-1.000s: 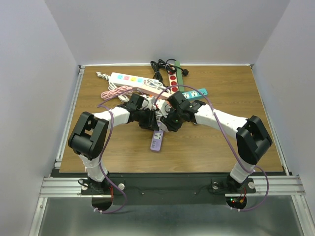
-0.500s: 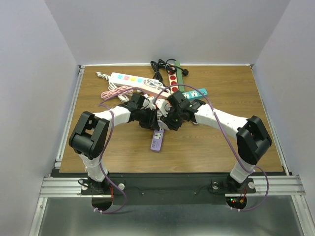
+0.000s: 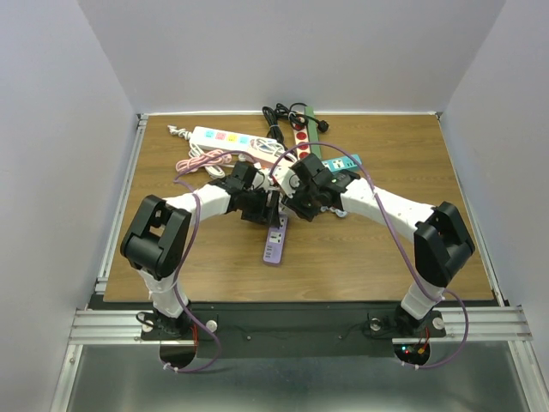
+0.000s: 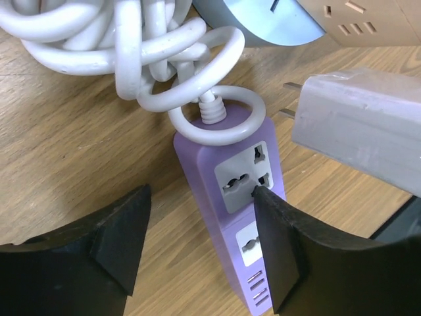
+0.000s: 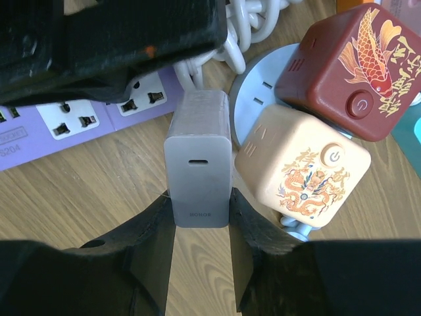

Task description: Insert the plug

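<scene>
A purple power strip (image 3: pixel 276 242) lies on the wooden table between the arms. It also shows in the left wrist view (image 4: pixel 237 217) and the right wrist view (image 5: pixel 79 118). My left gripper (image 4: pixel 200 194) is open at the strip's sockets. Its right finger (image 4: pixel 276 237) is over the strip's socket face, and the left finger stands off it on the wood. My right gripper (image 5: pixel 199 197) is shut on a grey charger plug (image 5: pixel 197 164). In the left wrist view the plug (image 4: pixel 362 135) hangs just right of the strip, with its two prongs pointing left.
A coil of white cable (image 4: pixel 125 46) lies at the strip's far end. A red cube (image 5: pixel 355 72) and a cream cube (image 5: pixel 302 168) sit on a round grey-blue base right of the plug. A white strip (image 3: pixel 227 139), a red strip (image 3: pixel 302 137), a teal strip (image 3: pixel 339 163) and cables lie behind.
My right gripper has moved a little away from the near edge with the plug, uncovering more of the purple strip. My left gripper has opened wider.
</scene>
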Action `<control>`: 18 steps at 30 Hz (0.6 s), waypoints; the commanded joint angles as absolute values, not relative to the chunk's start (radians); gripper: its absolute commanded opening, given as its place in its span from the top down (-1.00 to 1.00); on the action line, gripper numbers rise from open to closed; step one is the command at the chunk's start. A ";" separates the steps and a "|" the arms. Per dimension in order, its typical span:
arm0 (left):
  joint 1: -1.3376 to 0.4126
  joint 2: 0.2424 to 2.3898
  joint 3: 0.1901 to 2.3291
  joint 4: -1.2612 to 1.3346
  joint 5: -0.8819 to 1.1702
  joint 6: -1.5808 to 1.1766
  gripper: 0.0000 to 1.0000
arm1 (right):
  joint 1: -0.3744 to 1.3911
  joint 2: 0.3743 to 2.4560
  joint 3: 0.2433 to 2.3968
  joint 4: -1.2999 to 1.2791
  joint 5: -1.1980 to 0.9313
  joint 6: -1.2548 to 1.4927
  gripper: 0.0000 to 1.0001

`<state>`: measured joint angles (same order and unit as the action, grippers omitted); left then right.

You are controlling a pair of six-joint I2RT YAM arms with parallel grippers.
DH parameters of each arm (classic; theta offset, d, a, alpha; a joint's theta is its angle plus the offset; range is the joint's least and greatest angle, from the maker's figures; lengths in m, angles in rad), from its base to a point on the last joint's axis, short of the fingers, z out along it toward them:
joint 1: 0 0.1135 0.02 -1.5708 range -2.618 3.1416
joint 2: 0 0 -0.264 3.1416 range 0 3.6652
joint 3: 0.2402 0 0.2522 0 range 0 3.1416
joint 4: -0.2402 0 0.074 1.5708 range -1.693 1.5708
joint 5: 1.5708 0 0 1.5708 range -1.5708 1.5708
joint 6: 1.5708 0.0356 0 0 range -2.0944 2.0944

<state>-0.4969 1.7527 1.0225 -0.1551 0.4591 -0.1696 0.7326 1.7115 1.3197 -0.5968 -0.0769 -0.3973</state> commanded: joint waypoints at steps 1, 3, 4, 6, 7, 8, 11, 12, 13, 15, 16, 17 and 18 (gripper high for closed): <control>-0.537 1.654 1.014 -0.167 0.362 -0.187 -0.57 | 0.729 1.678 1.384 -0.574 -0.060 -0.405 0.99; -0.566 1.637 1.008 -0.167 0.327 -0.236 -0.63 | 0.719 1.666 1.384 -0.575 -0.057 -0.402 0.99; -0.566 1.637 1.002 -0.167 0.318 -0.236 -0.65 | 0.718 1.666 1.382 -0.575 -0.055 -0.400 0.99; -0.581 1.631 0.979 -0.161 0.296 -0.265 -0.68 | 0.712 1.654 1.376 -0.572 -0.051 -0.396 0.99; -0.587 1.626 0.970 -0.147 0.292 -0.278 -0.68 | 0.707 1.651 1.367 -0.574 -0.045 -0.393 0.99; -0.595 1.617 0.960 -0.138 0.287 -0.293 -0.69 | 0.704 1.644 1.362 -0.572 -0.038 -0.391 0.99; -0.633 1.588 0.934 -0.124 0.243 -0.334 -0.74 | 0.692 1.623 1.345 -0.572 -0.015 -0.374 0.99; -0.653 1.592 0.931 -0.129 0.200 -0.345 -0.75 | 0.686 1.617 1.339 -0.574 -0.017 -0.365 0.99; -0.664 1.595 0.930 -0.130 0.181 -0.347 -0.75 | 0.678 1.600 1.336 -0.572 -0.034 -0.362 0.99; -0.681 1.609 0.928 -0.130 0.147 -0.351 -0.76 | 0.675 1.586 1.325 -0.572 -0.047 -0.351 0.99; -0.693 1.612 0.928 -0.120 0.144 -0.354 -0.76 | 0.673 1.577 1.321 -0.571 -0.051 -0.348 0.99; -0.701 1.614 0.927 -0.112 0.146 -0.357 -0.76 | 0.670 1.571 1.316 -0.569 -0.049 -0.345 0.99; -0.707 1.615 0.925 -0.106 0.141 -0.359 -0.77 | 0.670 1.566 1.309 -0.571 -0.048 -0.342 0.99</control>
